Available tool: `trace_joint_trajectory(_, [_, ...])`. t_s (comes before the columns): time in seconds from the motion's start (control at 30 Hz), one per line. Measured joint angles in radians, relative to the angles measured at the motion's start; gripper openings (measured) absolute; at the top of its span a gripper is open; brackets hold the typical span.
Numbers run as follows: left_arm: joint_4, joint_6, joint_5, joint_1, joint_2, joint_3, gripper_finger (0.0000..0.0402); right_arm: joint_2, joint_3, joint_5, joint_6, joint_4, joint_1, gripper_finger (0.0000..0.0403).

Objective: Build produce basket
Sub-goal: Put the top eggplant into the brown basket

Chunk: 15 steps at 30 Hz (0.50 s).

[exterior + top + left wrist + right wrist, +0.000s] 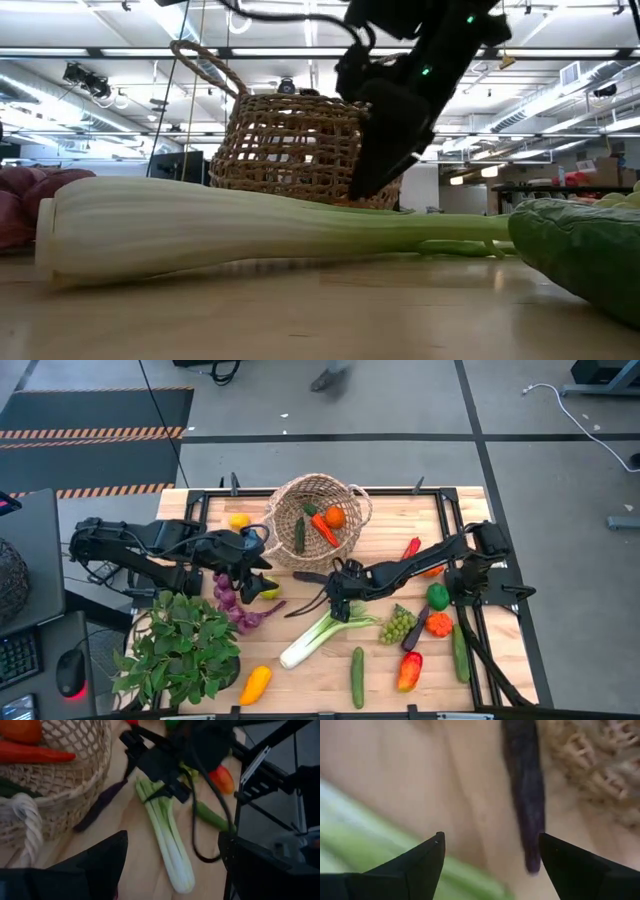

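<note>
Both hands open; right hand (338, 603) over leek (322, 630).

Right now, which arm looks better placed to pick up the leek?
Probably the right: its open gripper hovers just over the leek, near its leafy end. The left gripper sits farther off, by the purple vegetables.

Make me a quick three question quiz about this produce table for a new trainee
1. True or false: the basket already holds an orange and a carrot.
2. Which gripper is over the leek? A) left gripper B) right gripper
3. Fill in: in the right wrist view the right gripper's fingers are ____.

Key: 1 true; 2 B; 3 open
</note>
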Motion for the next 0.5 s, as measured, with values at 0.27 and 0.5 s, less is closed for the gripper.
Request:
trace_joint_trajectory(0.27, [-0.007, -0.044, 0.0, -0.018, 0.0, 0.0, 0.0318, 0.08, 0.0, 0.064, -0.019, 0.027, -0.02, 0.0315])
trace_joint_trajectory(0.5, [-0.007, -0.056, 0.001, -0.018, 0.0, 0.0, 0.0318, 0.111, 0.0, 0.047, 0.013, 0.045, -0.058, 0.0307])
